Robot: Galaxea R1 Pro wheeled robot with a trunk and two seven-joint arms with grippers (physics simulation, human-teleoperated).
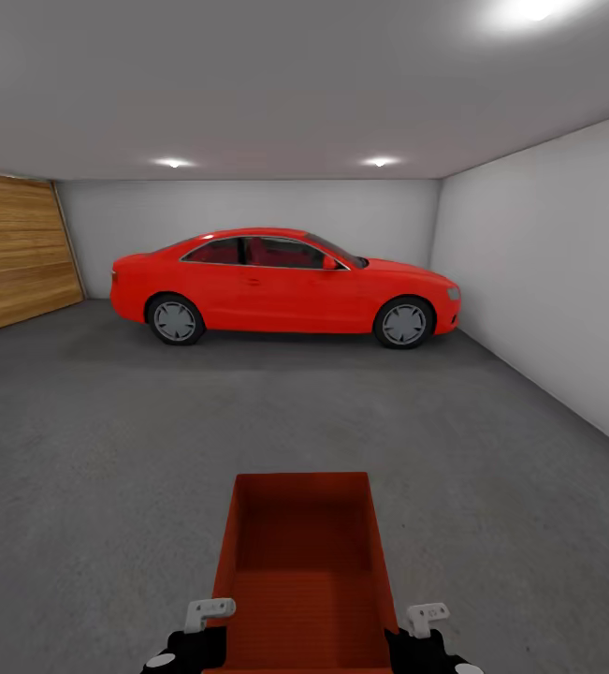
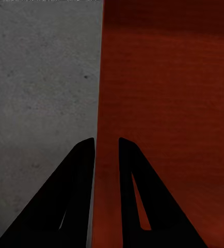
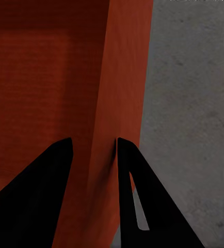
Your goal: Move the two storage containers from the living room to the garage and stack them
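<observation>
I hold one smooth orange-red container [image 1: 304, 571], shallow with tapered walls, above the speckled grey garage floor [image 1: 108, 449]. My left claw [image 2: 107, 147] pinches its left wall, my right claw [image 3: 94, 147] its right wall.

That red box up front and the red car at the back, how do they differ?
The box is a duller orange-red with plain walls; the car is glossy bright red with dark windows and grey wheels. The box is open-topped and held on both sides by the left tool and right tool; the car stands alone by the far wall. Both sit over grey floor.
</observation>
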